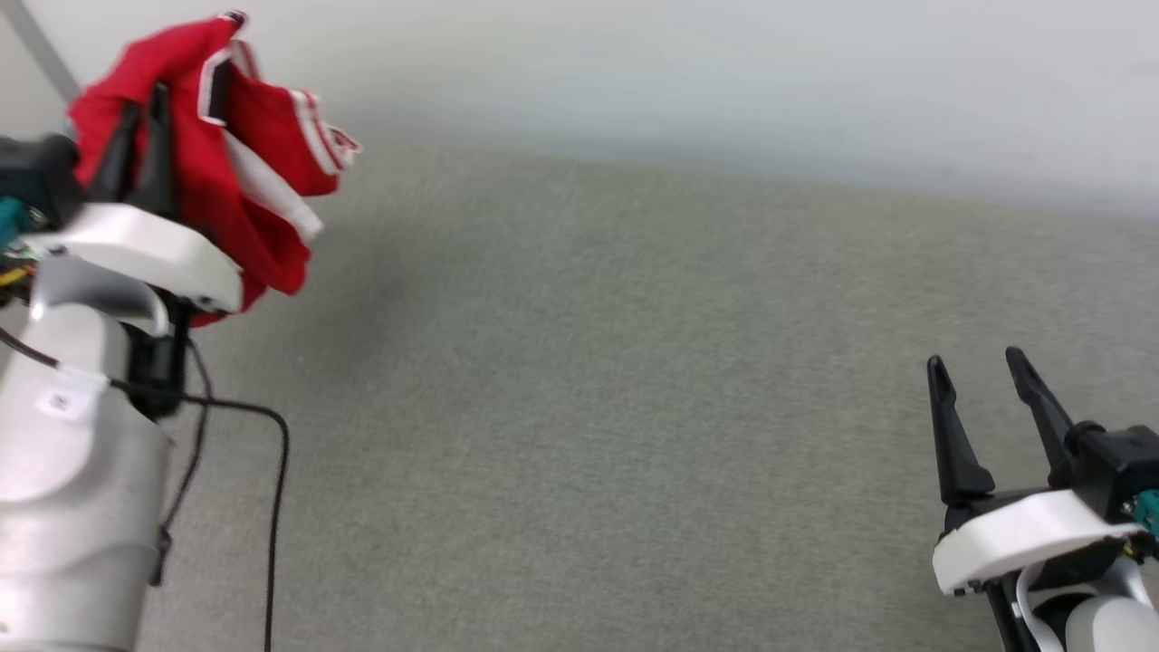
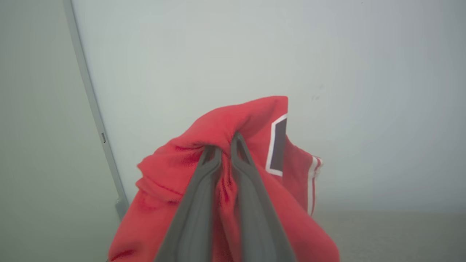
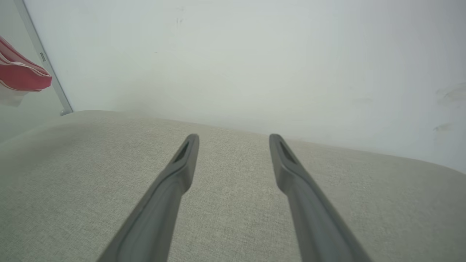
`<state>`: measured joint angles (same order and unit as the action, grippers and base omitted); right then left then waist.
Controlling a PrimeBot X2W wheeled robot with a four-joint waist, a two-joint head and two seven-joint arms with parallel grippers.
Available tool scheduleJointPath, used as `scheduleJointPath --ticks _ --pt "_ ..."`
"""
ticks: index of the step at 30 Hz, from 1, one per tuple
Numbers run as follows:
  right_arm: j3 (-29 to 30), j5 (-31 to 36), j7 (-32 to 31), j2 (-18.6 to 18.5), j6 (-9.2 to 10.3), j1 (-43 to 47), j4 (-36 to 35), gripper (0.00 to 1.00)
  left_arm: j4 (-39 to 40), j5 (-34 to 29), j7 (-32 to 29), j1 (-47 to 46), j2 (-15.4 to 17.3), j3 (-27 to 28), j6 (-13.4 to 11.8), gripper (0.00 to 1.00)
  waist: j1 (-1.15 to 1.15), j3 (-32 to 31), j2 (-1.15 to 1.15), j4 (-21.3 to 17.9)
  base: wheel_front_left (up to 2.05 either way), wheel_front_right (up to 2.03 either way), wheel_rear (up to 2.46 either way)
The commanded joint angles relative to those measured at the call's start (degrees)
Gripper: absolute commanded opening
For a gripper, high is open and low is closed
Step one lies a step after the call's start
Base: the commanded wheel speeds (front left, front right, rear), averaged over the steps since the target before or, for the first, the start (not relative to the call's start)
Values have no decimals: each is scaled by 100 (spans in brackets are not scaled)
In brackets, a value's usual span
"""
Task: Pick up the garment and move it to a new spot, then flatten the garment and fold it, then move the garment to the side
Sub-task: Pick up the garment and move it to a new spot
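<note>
Over the wide grey cloth surface [image 1: 579, 407] I hold the bunched garment [image 1: 244, 154] aloft at far left, left gripper [image 1: 145, 101] clamped on a red fold for carrying, right gripper [image 1: 975, 359] low, fingers apart, free for flattening.

No legible txt; black white-edged mark [image 2: 279, 145] on garment [image 2: 251, 112] too bunched to read.
</note>
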<state>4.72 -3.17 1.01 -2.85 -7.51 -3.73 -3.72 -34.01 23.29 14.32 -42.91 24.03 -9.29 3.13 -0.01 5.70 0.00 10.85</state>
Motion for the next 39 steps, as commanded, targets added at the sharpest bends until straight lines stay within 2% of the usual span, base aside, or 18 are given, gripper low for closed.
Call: scheduleJointPath --ticks 1,11,17,23,28,33,34,35,36,39 --pt "-3 -76 53 -6 4 123 -4 100 209 -11 35 198 -92 -42 -46 0 1 -290 0 -271 0 0 0" --pt "43 -169 -12 -5 4 419 -94 100 1555 139 -420 1270 -719 -517 -237 0 1 -580 0 -1077 0 0 0" --pt "75 -237 -36 -5 3 469 -162 100 2062 207 -571 1659 -1175 -974 -152 0 1 -446 0 -1439 0 0 0" --pt "41 -320 24 -5 3 340 -191 100 2146 258 -856 2088 -1651 -1771 101 0 1 -46 0 -1748 0 0 0" --pt "55 -350 127 -5 3 204 -114 100 1896 186 -1149 2438 -1778 -2431 244 0 1 310 0 -1780 0 0 0" --pt "21 -371 211 -5 3 96 -18 100 1674 160 -1353 2626 -1699 -3012 366 0 1 480 0 -1676 0 0 0" --pt "15 -359 218 -5 3 72 5 100 1662 185 -1353 2656 -1690 -3076 383 9 1 492 0 -1650 0 0 0" --pt "13 -354 233 -5 3 54 32 100 1659 178 -1312 2650 -1679 -3141 384 43 1 490 0 -1617 0 0 0" --pt "17 -349 244 -5 3 40 51 100 1680 149 -1249 2622 -1671 -3191 393 100 1 475 0 -1584 0 0 0" --pt "29 -317 241 -6 4 32 80 100 1794 94 -983 2504 -1690 -3201 395 100 1 396 0 -1473 0 0 0"
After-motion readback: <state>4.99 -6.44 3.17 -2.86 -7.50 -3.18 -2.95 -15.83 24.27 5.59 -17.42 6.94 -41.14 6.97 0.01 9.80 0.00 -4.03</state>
